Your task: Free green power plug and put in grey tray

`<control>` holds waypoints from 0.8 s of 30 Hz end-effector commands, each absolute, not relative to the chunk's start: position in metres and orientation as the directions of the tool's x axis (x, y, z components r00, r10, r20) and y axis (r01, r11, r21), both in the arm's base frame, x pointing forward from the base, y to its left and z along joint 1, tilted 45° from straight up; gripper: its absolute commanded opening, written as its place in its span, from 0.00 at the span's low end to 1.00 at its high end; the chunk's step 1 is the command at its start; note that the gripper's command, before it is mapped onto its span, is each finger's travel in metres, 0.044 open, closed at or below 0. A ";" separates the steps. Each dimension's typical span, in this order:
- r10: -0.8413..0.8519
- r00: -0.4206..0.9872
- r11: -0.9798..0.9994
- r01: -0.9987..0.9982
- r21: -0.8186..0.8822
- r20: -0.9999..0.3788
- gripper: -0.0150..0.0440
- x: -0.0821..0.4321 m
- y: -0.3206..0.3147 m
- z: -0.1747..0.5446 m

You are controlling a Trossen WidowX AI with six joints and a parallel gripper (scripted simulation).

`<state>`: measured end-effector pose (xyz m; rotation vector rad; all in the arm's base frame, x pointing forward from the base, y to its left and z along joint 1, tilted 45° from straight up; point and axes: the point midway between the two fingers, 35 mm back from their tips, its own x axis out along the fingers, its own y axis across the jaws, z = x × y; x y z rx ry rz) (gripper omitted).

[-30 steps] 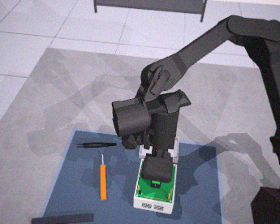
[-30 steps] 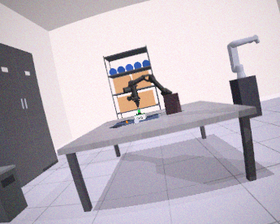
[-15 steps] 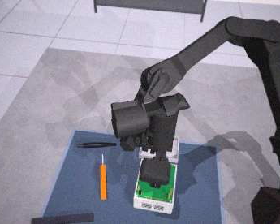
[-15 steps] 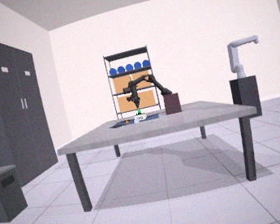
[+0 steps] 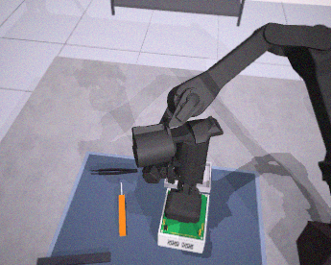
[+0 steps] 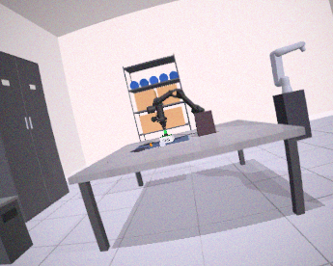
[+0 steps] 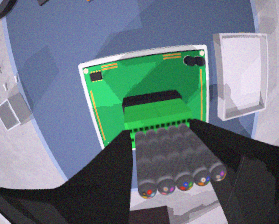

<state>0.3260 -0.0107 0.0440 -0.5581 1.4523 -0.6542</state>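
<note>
Five wires (image 7: 165, 155) off grn plug (image 7: 156, 113), wrist cam only.

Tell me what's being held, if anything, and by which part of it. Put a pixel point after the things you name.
The green power plug (image 7: 157, 114) (image 6: 165, 132), pinched across its two sides, near the end where the dark wires (image 7: 175, 157) enter.

A pale wall stands behind the table (image 6: 220, 145), dark double-door cabinets (image 6: 29, 130) to its left and a shelf unit (image 6: 155, 63) beyond it; a dark pedestal (image 6: 293, 113) stands to its right, and its shadow falls across the light tiled floor (image 6: 239, 241) underneath
</note>
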 end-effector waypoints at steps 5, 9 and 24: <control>-0.703 0.009 0.710 0.063 -0.701 -0.711 0.25 0.327 -0.011 0.043; -0.703 0.009 0.710 0.063 -0.701 -0.711 0.25 0.327 -0.011 0.043; -0.746 0.005 0.664 0.064 -0.745 -0.666 0.25 0.327 0.007 0.053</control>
